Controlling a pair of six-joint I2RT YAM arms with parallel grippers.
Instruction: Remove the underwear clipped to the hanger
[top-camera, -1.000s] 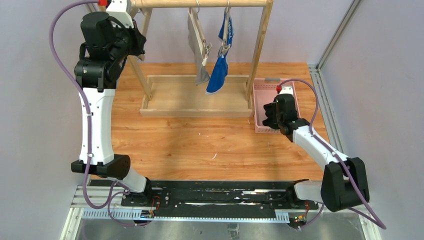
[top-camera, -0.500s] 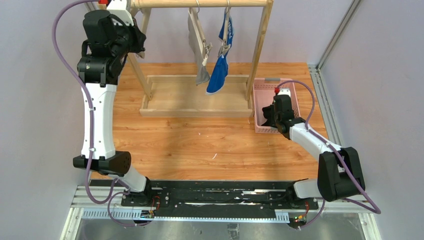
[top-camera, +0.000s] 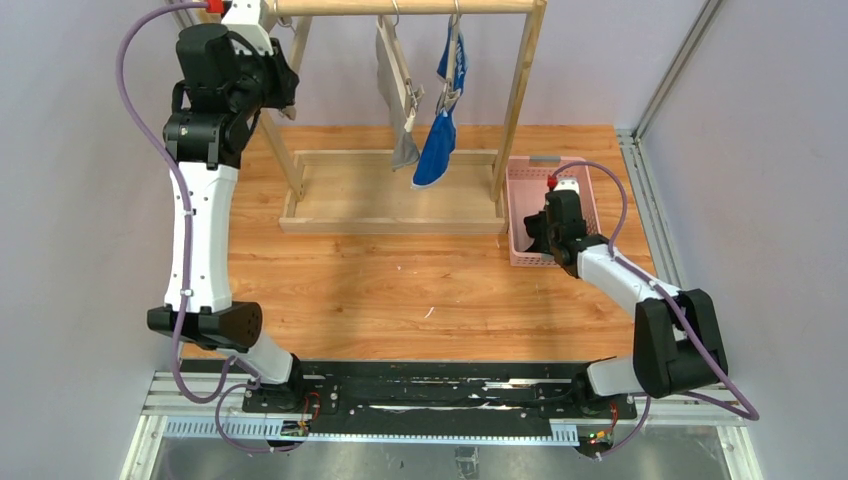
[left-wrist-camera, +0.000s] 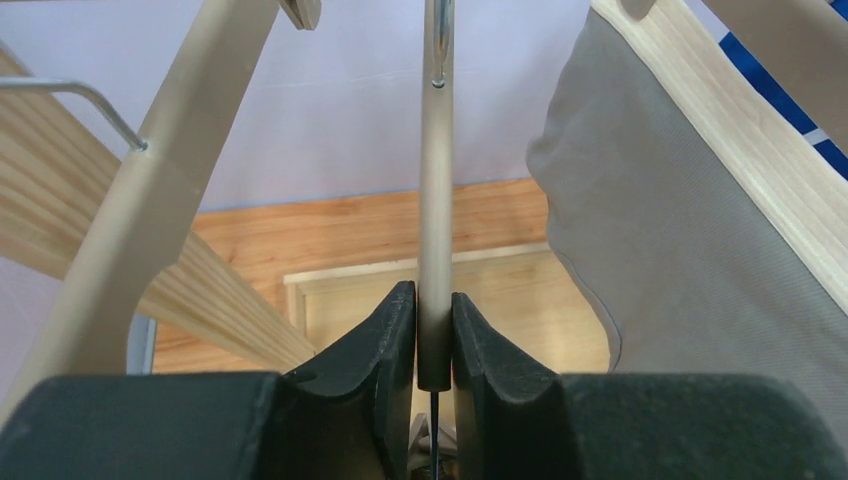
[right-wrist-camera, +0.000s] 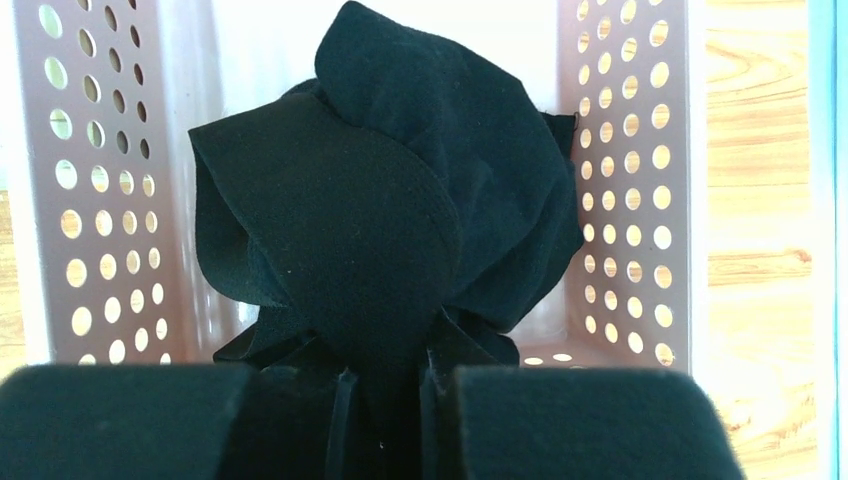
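Observation:
The grey underwear (top-camera: 403, 100) and the blue underwear (top-camera: 438, 145) hang clipped to hangers on the wooden rail. My left gripper (top-camera: 278, 85) is raised by the rack's left post. In the left wrist view it (left-wrist-camera: 433, 300) is opening around a thin beige hanger bar (left-wrist-camera: 435, 200), and the grey underwear (left-wrist-camera: 680, 210) hangs just to its right. My right gripper (top-camera: 540, 235) is at the pink basket (top-camera: 582, 185). It (right-wrist-camera: 385, 385) is shut on the bunched black underwear (right-wrist-camera: 380, 220), which hangs inside the basket (right-wrist-camera: 620, 150).
The wooden rack (top-camera: 390, 215) has a tray base and slanted side posts (top-camera: 520, 90). A slanted post (left-wrist-camera: 150, 200) passes close on the left of my left gripper. Purple walls stand behind and on both sides. A metal rail (top-camera: 640, 180) runs along the right edge.
My right gripper has moved down into the basket with the black underwear. My left arm has shifted slightly right at the rack.

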